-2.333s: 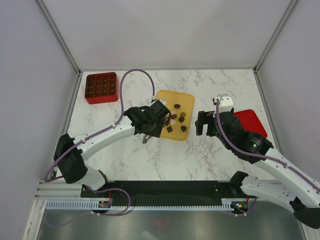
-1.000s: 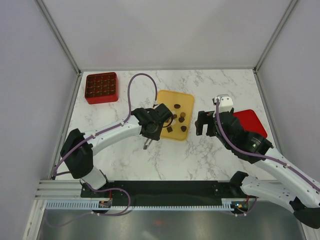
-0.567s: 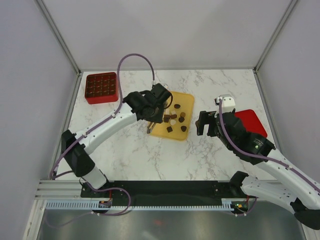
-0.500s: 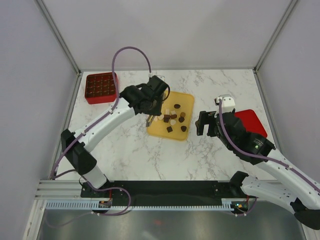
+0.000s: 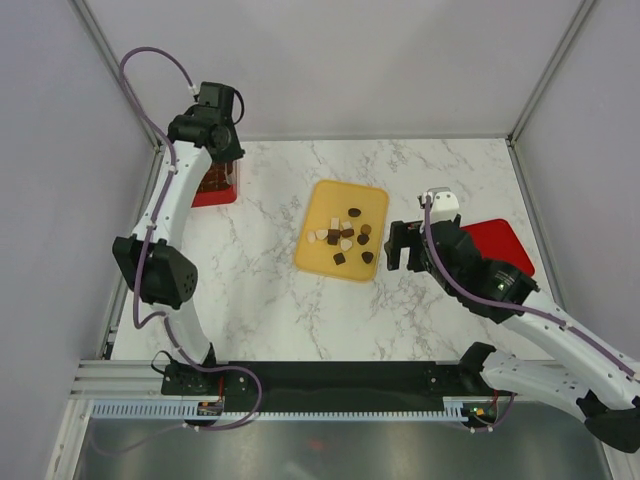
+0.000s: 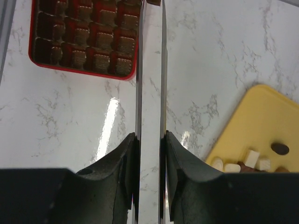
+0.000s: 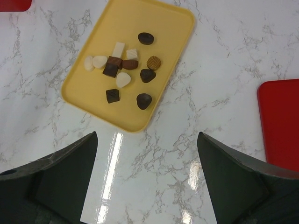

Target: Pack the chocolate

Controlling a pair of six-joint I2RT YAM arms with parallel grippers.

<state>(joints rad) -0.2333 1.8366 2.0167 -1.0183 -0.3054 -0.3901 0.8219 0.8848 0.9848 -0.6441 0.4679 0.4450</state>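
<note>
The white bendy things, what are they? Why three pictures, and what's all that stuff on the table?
They are robot arms, a left arm and a right arm, mounted along the front edge of the marble table. The big picture looks down from above. The other two come from a small camera on each wrist, so you see that arm's own fingers. On the table: a yellow tray of little chocolates, dark, light brown and white, a red box with square pockets, and a flat red square. The left fingers, long and thin, are by the box, nearly shut. A small brown piece shows between their tips, probably a chocolate. The right fingers are wide open, holding nothing.
</note>
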